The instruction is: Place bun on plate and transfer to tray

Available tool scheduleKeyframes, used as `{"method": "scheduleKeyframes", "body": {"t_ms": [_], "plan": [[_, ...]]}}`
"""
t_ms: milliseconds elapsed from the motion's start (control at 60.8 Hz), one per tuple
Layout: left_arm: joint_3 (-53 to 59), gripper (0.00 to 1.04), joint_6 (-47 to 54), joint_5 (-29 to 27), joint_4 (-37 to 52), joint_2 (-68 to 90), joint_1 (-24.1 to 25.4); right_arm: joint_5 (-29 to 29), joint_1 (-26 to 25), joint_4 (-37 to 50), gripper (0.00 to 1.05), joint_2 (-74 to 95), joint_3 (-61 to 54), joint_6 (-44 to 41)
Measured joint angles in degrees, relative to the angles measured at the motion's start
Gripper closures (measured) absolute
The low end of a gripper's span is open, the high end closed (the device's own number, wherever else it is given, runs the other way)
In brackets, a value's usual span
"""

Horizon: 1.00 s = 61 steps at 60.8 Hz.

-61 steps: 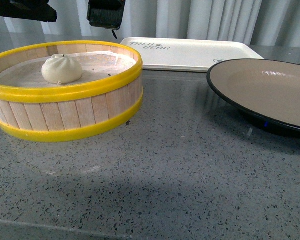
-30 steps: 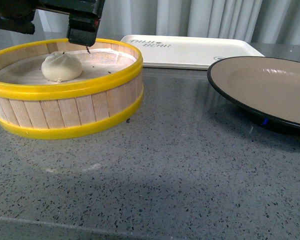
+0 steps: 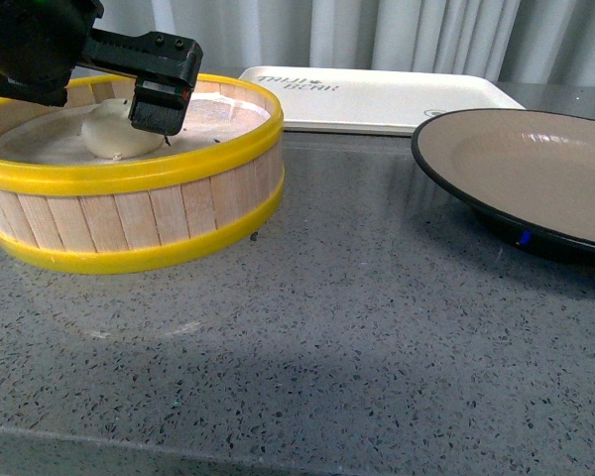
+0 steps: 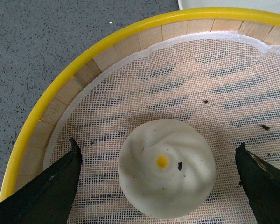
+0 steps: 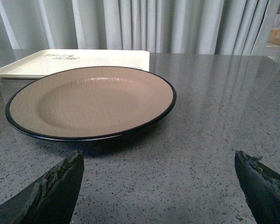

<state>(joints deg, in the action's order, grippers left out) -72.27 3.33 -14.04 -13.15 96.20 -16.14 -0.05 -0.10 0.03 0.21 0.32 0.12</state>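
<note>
Right now the bun (image 4: 165, 175) is sitting on the white mesh liner (image 4: 214, 84) inside the yellow-rimmed wooden steamer basket (image 3: 129, 228), clear of the basket wall. The left gripper (image 4: 156, 154) is hanging over it with its fingers spread wide. One finger is standing on each side of the bun, and the wrist view is showing a strip of open mesh between each finger and the dough. The basket's raised yellow rim is ringing the bun all the way round, and a few dark specks are lying on the liner.

To the right, a bare stretch of speckled grey countertop (image 3: 357, 337) is separating the basket from the plate (image 3: 521, 164), which is lying empty and running off the front view's right edge. The tray (image 3: 377, 99) is lying behind them, also empty, in front of the pale curtain (image 3: 426, 35). The plate's far rim is overlapping the tray's near corner in the front view, and I cannot tell whether they are touching.

The right gripper (image 5: 157, 154) is hovering low over the counter just beside the plate's edge, its fingers parted and gripping nothing.
</note>
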Motion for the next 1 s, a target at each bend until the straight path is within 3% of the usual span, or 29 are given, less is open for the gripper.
{"method": "scheduleKeyframes", "body": {"t_ms": [230,345,411,559,789,888,1003], "plan": [[0.0,0.08,0.57,0.0,0.02,0.59,0.02,0.0,0.0,0.0,0.08,0.0,0.0,0.0],[0.0,0.24,0.55,-0.02,0.02,0.74,0.02,0.0,0.0,0.0,0.08,0.0,0.0,0.0],[0.0,0.39,0.5,0.0,0.02,0.74,0.0,0.0,-0.02,0.0,0.08,0.0,0.0,0.0],[0.0,0.62,0.5,-0.02,0.04,0.74,-0.11,0.0,0.0,0.0,0.08,0.0,0.0,0.0],[-0.09,0.91,0.5,0.04,0.04,0.74,-0.15,0.0,0.0,0.0,0.08,0.0,0.0,0.0],[-0.26,1.0,0.46,0.11,0.02,0.74,-0.15,0.0,0.0,0.0,0.08,0.0,0.0,0.0],[-0.76,1.0,0.48,0.33,-0.39,0.74,-0.13,0.0,-0.02,0.0,0.08,0.0,0.0,0.0]]}}
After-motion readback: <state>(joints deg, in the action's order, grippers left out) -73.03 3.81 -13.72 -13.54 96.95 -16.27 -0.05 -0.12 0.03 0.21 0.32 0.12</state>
